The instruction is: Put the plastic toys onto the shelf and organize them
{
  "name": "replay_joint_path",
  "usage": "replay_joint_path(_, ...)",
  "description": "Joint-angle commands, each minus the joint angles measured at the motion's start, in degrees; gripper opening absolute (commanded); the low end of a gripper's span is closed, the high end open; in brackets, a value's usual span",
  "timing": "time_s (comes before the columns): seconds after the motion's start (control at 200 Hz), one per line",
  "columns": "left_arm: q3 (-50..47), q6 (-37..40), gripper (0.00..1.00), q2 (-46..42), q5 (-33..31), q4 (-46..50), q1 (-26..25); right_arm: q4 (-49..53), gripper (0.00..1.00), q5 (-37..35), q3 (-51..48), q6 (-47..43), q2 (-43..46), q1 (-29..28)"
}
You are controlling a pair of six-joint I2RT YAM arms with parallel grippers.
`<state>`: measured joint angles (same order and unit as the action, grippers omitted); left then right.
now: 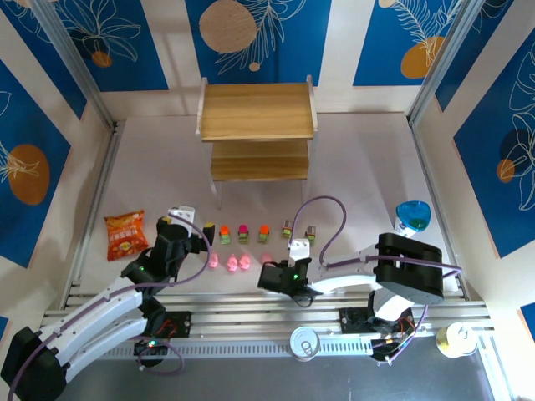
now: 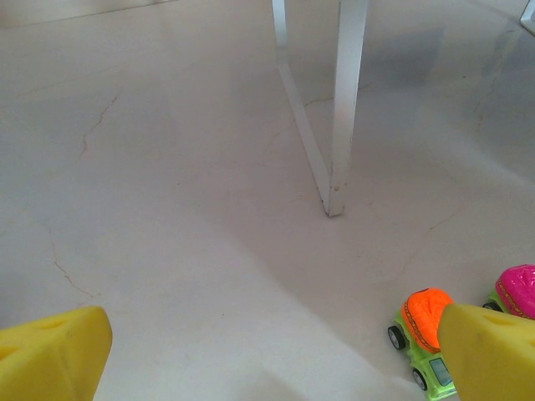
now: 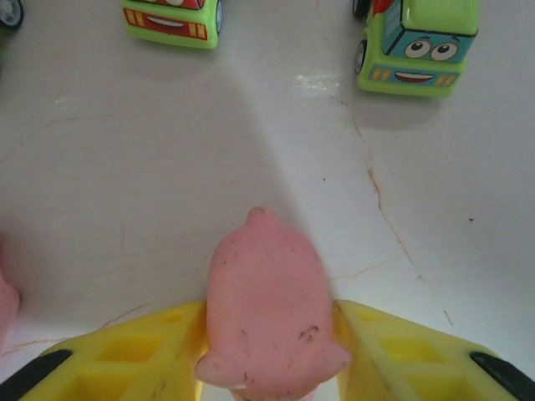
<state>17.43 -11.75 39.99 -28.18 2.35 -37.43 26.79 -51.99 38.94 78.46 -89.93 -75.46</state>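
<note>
- five cars point(image 1: 225, 234) point(image 1: 243, 233) point(image 1: 264, 232) point(image 1: 287, 227) point(image 1: 310, 232): two orange-topped, one magenta-topped, two grey-brown-topped
- four pink figures point(image 1: 213, 261) point(image 1: 232, 261) point(image 1: 245, 261) point(image 1: 267, 259) countable from above
- one shelf point(image 1: 256, 111), two boards
- one snack bag point(image 1: 125, 235)
- one blue bowl point(image 1: 412, 216)
- two arms point(image 1: 100, 309) point(image 1: 401, 276)

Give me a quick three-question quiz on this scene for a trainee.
1. True or false: a toy car already stands on the top board of the shelf.
2. What sits between the right arm's jaws? A) green car B) pink figure C) snack bag
3. How do the left arm's jaws stand?
Key: 1 false; 2 B; 3 wide open, nothing between them.
</note>
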Motion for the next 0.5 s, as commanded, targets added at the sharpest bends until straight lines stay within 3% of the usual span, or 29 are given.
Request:
replay_joint_path(0.0,1.67,-0.86,1.0,0.44,-0.4,-1.35,-0.42,0.3,0.43,-0.84,0.62,-0.07,-1.15,0.86)
replay_joint_path(0.49,1.64,-0.56,1.0,0.53,0.76,-2.08,-0.39,0.56,0.3,-1.3,-0.11,0.55,-0.04,0.9)
